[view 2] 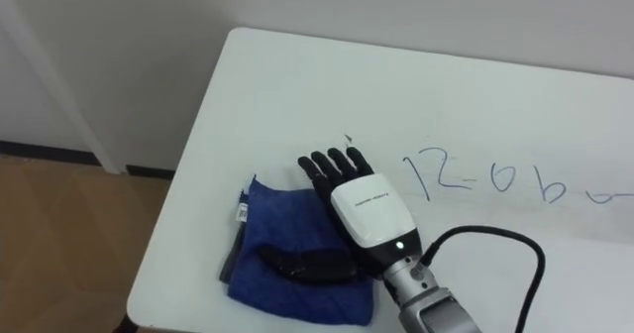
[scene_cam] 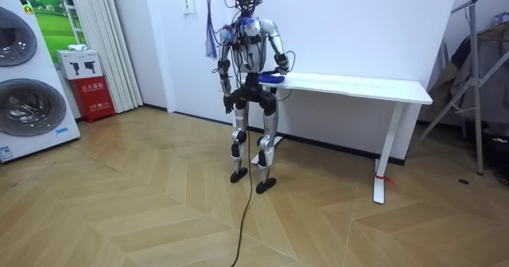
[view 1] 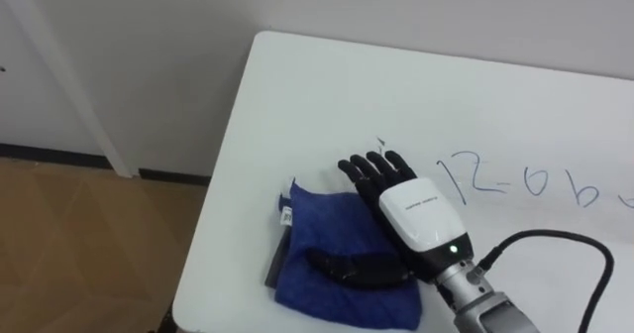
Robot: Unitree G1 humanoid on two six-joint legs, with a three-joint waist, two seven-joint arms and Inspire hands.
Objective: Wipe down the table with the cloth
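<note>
A blue cloth lies crumpled near the front left corner of the white table. My right hand rests flat on the cloth's right part, open, palm down. Its straight fingers reach past the cloth's far edge onto the bare tabletop, and the thumb lies spread across the cloth. Blue marker writing runs over the table just right of the hand. In the room view I stand at the table's left end, right hand on it, while my left hand hangs by my hip.
The table's left edge and front edge are close to the cloth, with wooden floor below. A white wall is behind. Washing machines stand far off at the room view's left, and a metal rack at its right.
</note>
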